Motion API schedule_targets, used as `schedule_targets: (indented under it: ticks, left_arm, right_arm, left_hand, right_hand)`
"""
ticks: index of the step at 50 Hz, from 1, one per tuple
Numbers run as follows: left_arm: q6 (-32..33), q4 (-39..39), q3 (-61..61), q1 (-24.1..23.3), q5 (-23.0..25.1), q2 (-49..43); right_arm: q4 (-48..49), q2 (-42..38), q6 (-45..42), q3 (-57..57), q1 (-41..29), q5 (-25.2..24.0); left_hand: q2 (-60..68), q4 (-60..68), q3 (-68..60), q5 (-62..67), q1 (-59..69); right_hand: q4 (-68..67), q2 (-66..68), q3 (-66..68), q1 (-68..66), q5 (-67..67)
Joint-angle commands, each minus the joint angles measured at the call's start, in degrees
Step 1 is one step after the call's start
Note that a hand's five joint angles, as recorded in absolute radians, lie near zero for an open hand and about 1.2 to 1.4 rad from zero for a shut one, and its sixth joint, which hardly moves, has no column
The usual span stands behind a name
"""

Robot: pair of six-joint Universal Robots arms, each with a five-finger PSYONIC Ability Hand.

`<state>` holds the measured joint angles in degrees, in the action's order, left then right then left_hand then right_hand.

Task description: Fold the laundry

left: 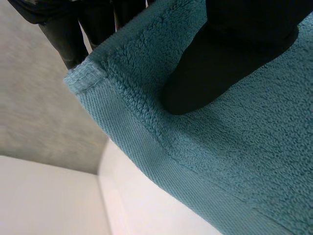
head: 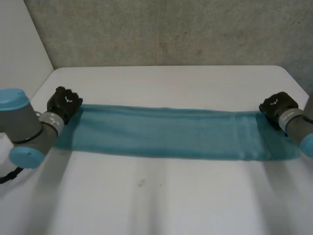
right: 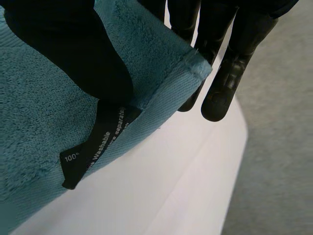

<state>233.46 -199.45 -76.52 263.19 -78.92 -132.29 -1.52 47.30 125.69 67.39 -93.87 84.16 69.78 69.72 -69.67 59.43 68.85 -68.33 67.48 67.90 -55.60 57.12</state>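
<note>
On the white bench [head: 146, 200] a teal towel [head: 166, 134] lies stretched in a long strip. The left hand [head: 65, 103] pinches its far left corner, thumb on top and fingers [left: 66, 41] beneath. The right hand [head: 279, 106] pinches the far right corner beside the care label [right: 93, 152]. For a square fold, both hands should probably lay that edge down together and keep it taut.

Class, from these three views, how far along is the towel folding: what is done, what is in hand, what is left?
Done: the teal towel lies flat as a long strip across the white table. In hand: the left hand pinches one far corner, the right hand the other, by the black care label. Left: no crosswise fold shows yet; the ends probably have to meet next.
</note>
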Motion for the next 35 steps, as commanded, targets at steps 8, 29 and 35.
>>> schedule_targets:
  ticks: [8,29,35]
  left_arm:
    - [-0.11,-2.7,14.38,-1.54,-1.59,-11.85]
    - [-0.02,-6.39,9.64,-4.88,-1.59,-6.23]
    - [-0.37,-6.92,2.87,-5.05,-1.77,2.21]
  right_arm:
    - [9.08,-8.54,-0.45,-7.8,-2.37,5.66]
    - [12.07,1.48,12.82,-5.16,-3.42,7.07]
    - [10.66,11.94,19.15,1.52,-2.46,1.62]
  left_hand:
    - [10.22,10.28,-10.33,10.57,11.15]
    - [-59.78,-59.72,59.67,-59.43,-58.85]
    - [-59.78,-59.72,59.67,-59.43,-58.85]
  right_hand:
    - [-11.67,12.52,12.1,-24.4,12.88]
    - [58.33,-57.48,-57.9,45.6,-57.12]
    - [58.33,-57.48,-57.9,45.6,-57.12]
